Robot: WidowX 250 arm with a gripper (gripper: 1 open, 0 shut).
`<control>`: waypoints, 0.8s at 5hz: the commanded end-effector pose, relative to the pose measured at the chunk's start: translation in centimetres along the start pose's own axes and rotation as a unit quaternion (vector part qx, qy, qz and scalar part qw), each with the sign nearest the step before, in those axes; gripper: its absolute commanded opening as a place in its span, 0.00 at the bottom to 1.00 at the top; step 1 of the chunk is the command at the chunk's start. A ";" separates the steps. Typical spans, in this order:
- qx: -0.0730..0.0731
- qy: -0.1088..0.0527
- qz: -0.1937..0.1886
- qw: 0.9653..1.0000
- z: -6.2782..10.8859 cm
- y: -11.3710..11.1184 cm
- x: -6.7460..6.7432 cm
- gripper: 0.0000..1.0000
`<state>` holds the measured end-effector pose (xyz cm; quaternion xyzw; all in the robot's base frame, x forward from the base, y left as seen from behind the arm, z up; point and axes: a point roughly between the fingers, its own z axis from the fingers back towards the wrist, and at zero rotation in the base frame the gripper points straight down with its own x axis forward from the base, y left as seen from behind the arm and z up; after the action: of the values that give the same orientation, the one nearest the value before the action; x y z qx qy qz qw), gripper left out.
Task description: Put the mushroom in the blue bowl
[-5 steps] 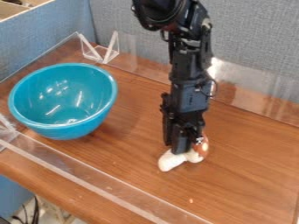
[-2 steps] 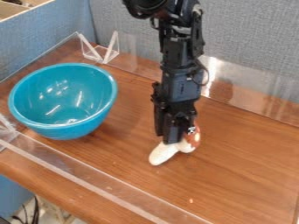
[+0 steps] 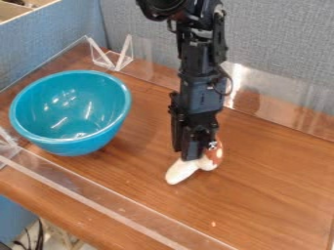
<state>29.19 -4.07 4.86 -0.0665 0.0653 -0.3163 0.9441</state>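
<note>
Holding the mushroom (image 3: 192, 165) by its cap end, the pincer (image 3: 198, 154) points almost straight down and is clenched on it, with the pale stem sticking out sideways toward the lower left. I cannot tell from this one view whether the stem tip touches the table (image 3: 274, 205) or hangs just clear of it; the gap, if any, is slight.

The blue bowl (image 3: 69, 113) sits well apart to the left, empty, its rim much higher than the mushroom is now. So I judge the step in hand is the lift and carry, barely begun.

To do it well I would first raise the arm straight up until the stem hangs plainly above the bowl's rim, and only then move left. Sliding across at this height would drag the stem on the wood or knock it against the bowl's side, and since the grip looks to be on one end only, a bump could twist the mushroom out. I would keep the wrist pointing down and move smoothly, because the overhanging stem gives the toy leverage to pivot in the grip.

Over the bowl I would stop above the middle, lower a little inside the rim, then let go, so it does not bounce off the glossy wall and out.
</note>
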 end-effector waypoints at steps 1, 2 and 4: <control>0.017 -0.027 -0.004 0.999 2.0 0.3 -0.2 0.00; 0.016 -0.025 -0.006 1.000 1.9 0.4 -0.3 0.00; 0.014 -0.021 -0.009 1.000 1.6 0.5 -0.4 0.00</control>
<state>28.98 -3.74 4.72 -0.0678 0.0687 -0.3283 0.9396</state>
